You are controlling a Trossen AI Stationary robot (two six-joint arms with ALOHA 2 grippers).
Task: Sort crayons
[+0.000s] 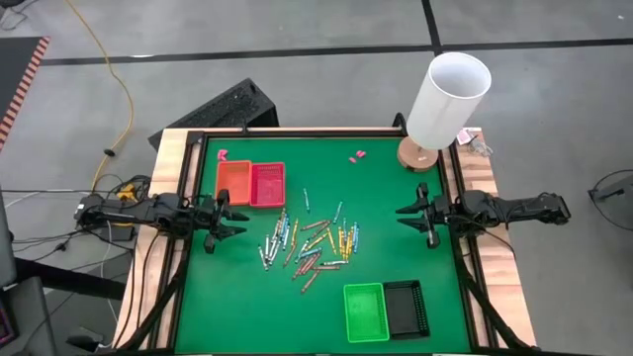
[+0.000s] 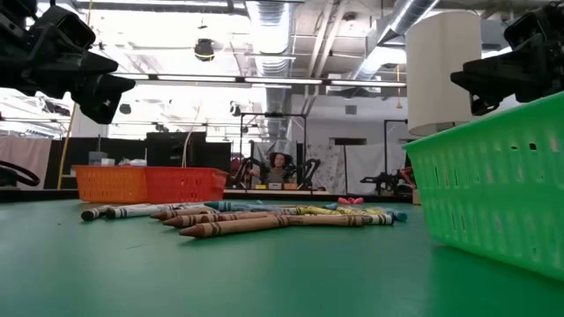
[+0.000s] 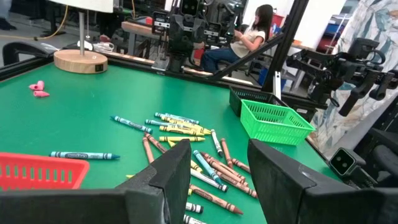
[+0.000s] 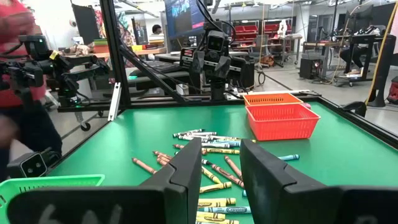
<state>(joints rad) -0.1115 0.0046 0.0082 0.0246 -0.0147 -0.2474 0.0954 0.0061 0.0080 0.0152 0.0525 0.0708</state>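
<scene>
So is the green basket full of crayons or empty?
Empty. From above, the green basket shows only its bare mesh floor; the crayons all lie loose on the table.

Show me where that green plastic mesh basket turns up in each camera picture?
High view: the green plastic mesh basket lies near the bottom edge, beside a black basket.
Low view: large at right.
Left wrist view: right of centre.
Right wrist view: lower left corner.
Shared landmark: the pile of crayons.
</scene>
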